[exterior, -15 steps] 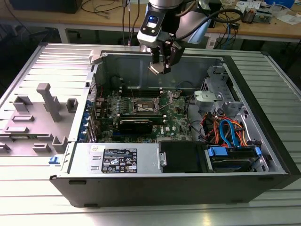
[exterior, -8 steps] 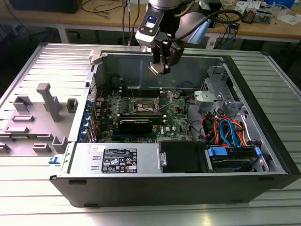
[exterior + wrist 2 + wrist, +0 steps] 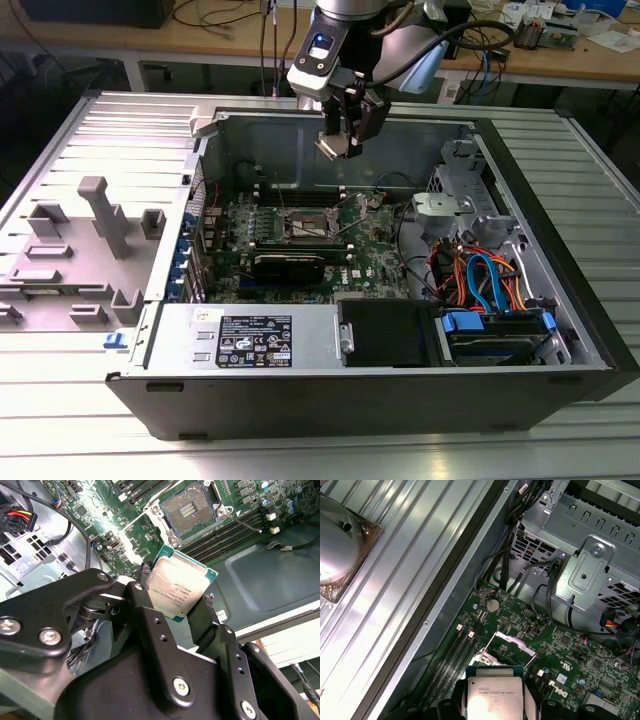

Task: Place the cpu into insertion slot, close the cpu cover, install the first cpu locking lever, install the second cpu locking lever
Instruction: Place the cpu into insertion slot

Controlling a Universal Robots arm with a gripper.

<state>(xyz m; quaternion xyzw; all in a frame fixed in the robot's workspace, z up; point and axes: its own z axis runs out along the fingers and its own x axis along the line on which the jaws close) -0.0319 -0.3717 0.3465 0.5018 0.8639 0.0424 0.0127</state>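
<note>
The flat silver-grey square cpu (image 3: pixel 182 587) is gripped between the black fingers (image 3: pixel 155 630); the dark silver-rimmed insertion slot (image 3: pixel 190 512) is seen uncovered, well apart, below them.

Clear room is left above the insertion slot (image 3: pixel 310 226); the approach is hemmed by the drive cage (image 3: pixel 455 198) and cables (image 3: pixel 480 275) on the exterior view's right.

Ribbed table (image 3: pixel 60 420) — computer case (image 3: pixel 350 402) atop
</note>
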